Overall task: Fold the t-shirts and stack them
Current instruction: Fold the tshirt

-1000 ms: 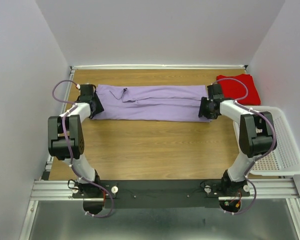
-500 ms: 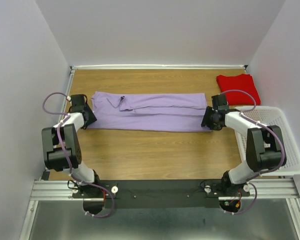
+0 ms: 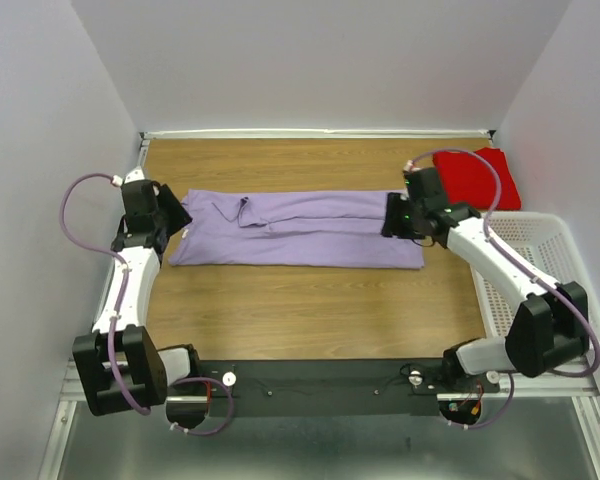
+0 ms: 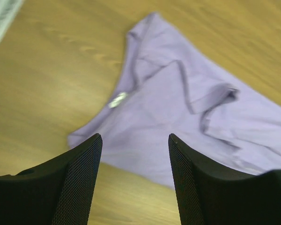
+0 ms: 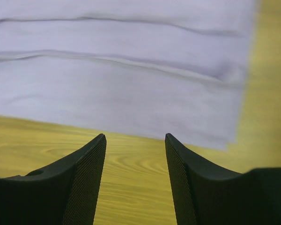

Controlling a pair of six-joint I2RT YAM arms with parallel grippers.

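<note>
Top, left-wrist and right-wrist views. The wooden table (image 3: 300, 310) carries the whole scene. The lavender t-shirt (image 3: 300, 230) lies on it as a long band folded lengthwise. It runs from left to right across the middle, with the collar end at the left. Since a second ago the band has shifted slightly towards the near edge. The white perforated basket (image 3: 565, 245) stands at the right edge, as before. The red t-shirt (image 3: 477, 178) lies folded in the far right corner, unmoved and apart from the lavender one.

The left gripper (image 3: 173, 215) held the left end of the band a second ago. It is now raised off that end, with the arm's elbow swung down towards the near left corner. In the left-wrist view its jaws (image 4: 133, 140) stand apart with nothing between them, and the lavender t-shirt (image 4: 178, 122) lies below. The right gripper (image 3: 392, 215) hovers over the band's right end, and its arm is now stretched low across the basket. Its jaws (image 5: 135, 138) are likewise parted and empty above the cloth (image 5: 122, 93). A small white label (image 4: 117, 99) shows near the collar.
</note>
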